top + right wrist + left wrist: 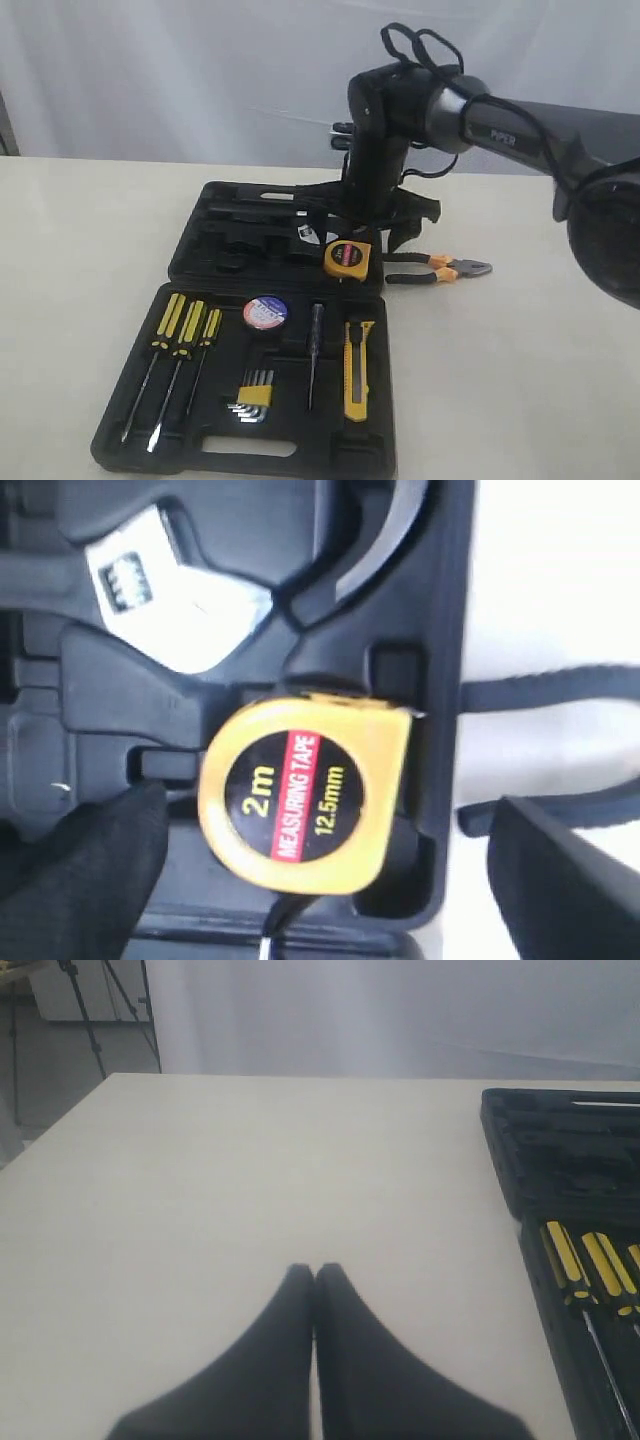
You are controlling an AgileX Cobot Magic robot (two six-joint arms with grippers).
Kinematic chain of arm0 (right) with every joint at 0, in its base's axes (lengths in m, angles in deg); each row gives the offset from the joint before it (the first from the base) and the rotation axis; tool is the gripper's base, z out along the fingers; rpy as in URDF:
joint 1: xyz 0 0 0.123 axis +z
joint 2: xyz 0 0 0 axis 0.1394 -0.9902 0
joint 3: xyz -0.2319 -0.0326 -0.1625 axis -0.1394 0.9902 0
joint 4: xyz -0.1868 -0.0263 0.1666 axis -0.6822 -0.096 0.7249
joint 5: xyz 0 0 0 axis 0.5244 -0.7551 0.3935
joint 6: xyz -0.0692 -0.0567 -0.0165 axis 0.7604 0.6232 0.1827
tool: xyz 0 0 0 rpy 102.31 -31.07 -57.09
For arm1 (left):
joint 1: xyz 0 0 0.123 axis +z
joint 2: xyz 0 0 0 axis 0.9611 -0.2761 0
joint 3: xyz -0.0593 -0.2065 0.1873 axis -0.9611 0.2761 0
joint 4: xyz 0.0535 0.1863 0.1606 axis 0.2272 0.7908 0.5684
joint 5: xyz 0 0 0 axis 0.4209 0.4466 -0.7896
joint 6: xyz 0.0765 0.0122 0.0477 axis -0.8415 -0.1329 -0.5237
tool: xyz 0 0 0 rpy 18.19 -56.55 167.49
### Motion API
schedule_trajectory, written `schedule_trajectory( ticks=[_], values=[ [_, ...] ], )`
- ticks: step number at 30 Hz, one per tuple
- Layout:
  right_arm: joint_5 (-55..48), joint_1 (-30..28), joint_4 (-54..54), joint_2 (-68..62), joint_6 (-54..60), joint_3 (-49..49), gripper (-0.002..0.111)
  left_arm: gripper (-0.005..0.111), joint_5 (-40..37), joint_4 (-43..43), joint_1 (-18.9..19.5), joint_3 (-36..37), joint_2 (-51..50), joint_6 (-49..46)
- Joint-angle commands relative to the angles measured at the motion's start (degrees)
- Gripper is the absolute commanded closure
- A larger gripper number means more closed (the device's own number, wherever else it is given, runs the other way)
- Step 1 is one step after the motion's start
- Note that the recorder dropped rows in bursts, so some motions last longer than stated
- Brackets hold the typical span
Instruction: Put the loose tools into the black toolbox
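Note:
The black toolbox (300,430) (560,1150) (130,690) lies open on the table. The round yellow tape measure (347,258) (305,795) rests in a recess at the right end of its far half. My right gripper (370,235) (325,880) hangs open just above it, one finger on each side, neither touching. Orange-and-black pliers (440,268) (560,690) lie on the table right of the box. The utility knife (357,370) and tape roll (265,312) sit in the near half. My left gripper (315,1270) is shut and empty over bare table, left of the box.
Yellow-and-black screwdrivers (185,340) (590,1270), a thin black screwdriver (313,355) and hex keys (255,395) fill the near half. A silver wrench (170,590) lies in the far half beside the tape measure. The right arm (520,130) reaches in from the right.

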Motion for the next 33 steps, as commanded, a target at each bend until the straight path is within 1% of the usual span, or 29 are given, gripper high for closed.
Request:
schedule_trajectory(
  ticks=[1, 3, 5, 6, 7, 11, 15, 18, 22, 27, 33],
  values=[
    [-0.28, -0.36, -0.96, 1.97, 3.59, -0.07, 0.038, 0.107, 0.57, -0.55, -0.27, 0.15, 0.07, 0.11],
    [-0.13, -0.23, -0.65, 2.22, 5.41, -0.07, 0.061, 0.107, 0.57, -0.55, -0.27, 0.15, 0.07, 0.11],
    [0.48, -0.23, 0.45, 2.22, 7.39, -0.07, 0.095, 0.107, 0.57, -0.55, -0.27, 0.15, 0.07, 0.11],
    [0.8, -0.23, 1.06, 2.22, 8.26, -0.07, 0.109, 0.107, 0.57, -0.55, -0.27, 0.15, 0.07, 0.11],
    [1.29, -0.23, 1.25, 2.22, 8.64, -0.07, 0.107, 0.107, 0.57, -0.55, -0.27, 0.15, 0.07, 0.11],
    [3.81, -0.36, 1.39, 2.22, 11.61, -0.07, 0.109, 0.107, 0.57, -0.55, -0.27, 0.15, 0.07, 0.11],
    [3.62, -0.57, 1.28, 1.23, 15.79, -0.07, 0.109, 0.107, 0.57, -0.55, -0.27, 0.15, 0.07, 0.11],
    [4.23, -0.64, 0.97, -0.76, 16.19, -0.07, 0.109, 0.107, 0.57, -0.55, -0.27, 0.15, 0.07, 0.11],
    [8.66, -1.0, 0.84, -3.85, 16.08, -0.07, 0.109, 0.107, 0.57, -0.55, -0.27, 0.15, 0.07, 0.11],
    [6.38, -1.0, 1.01, -6.3, 16.19, -0.07, 0.109, 0.107, 0.57, -0.55, -0.27, 0.15, 0.07, 0.11],
    [6.71, -1.0, 1.01, -5.56, 16.19, -0.07, 0.109, 0.107, 0.57, -0.55, -0.27, 0.15, 0.07, 0.11]
  ],
)
